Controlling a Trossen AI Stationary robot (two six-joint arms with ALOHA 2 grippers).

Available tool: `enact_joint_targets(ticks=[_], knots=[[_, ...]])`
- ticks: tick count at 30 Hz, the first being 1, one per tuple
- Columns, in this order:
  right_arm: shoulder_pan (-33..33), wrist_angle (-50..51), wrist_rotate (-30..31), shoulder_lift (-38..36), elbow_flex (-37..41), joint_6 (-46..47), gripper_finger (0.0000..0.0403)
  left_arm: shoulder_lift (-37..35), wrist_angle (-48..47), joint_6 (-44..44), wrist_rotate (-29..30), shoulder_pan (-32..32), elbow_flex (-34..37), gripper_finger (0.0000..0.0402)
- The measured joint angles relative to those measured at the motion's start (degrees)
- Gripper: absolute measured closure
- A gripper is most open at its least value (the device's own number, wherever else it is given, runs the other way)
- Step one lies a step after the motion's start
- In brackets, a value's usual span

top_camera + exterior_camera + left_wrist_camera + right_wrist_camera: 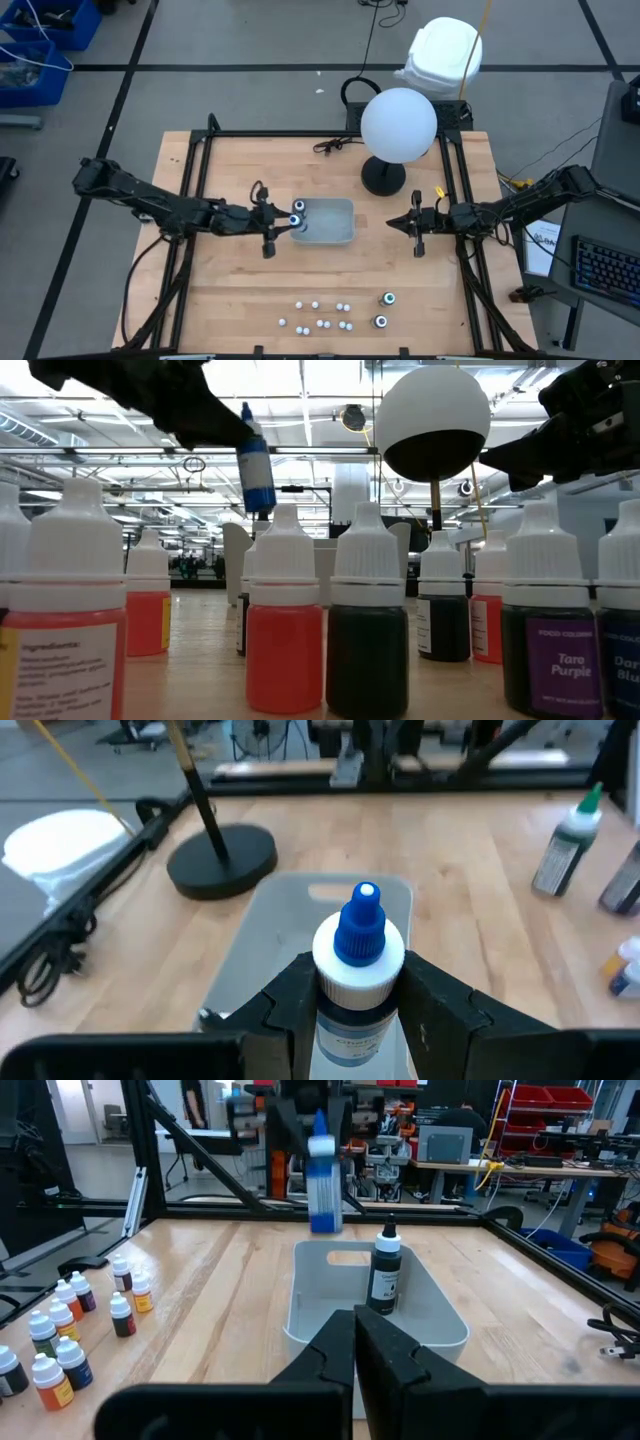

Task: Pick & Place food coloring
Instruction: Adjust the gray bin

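The left gripper (290, 222) is pinching a blue-capped food coloring bottle (358, 955); its two fingers clamp the white collar from both sides, and the bottle stands upright with its long axis vertical and the tip up. In the high view this gripper is at the 9 o'clock edge of the clear tray (340, 237), so the bottle hangs just over the tray's near rim, above the floor of it and not yet inside. I judge that the coming move depends on this: the tray lies straight ahead and below the jaws.

One dark bottle (385, 1270) already stands upright in the tray.

The right gripper (412, 224) waits at 3 o'clock of the tray, jaws pressed together and empty.

The other small bottles (318, 314) remain at 6 o'clock, well apart from both arms.
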State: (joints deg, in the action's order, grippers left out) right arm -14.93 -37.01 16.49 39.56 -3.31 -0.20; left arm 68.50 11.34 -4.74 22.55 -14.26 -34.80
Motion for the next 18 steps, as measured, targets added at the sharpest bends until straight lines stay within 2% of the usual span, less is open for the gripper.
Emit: enact_joint_targets(ticks=[6,18], knots=[[0.0,0.1,0.0,0.0,0.0,0.0,0.0401,5.6,3.8,1.0,0.0,1.2,-0.1,0.0277],[0.0,0.4,0.0,0.0,0.0,0.0,0.0401,8.5,2.1,-0.8,0.5,1.9,0.0,0.0277]])
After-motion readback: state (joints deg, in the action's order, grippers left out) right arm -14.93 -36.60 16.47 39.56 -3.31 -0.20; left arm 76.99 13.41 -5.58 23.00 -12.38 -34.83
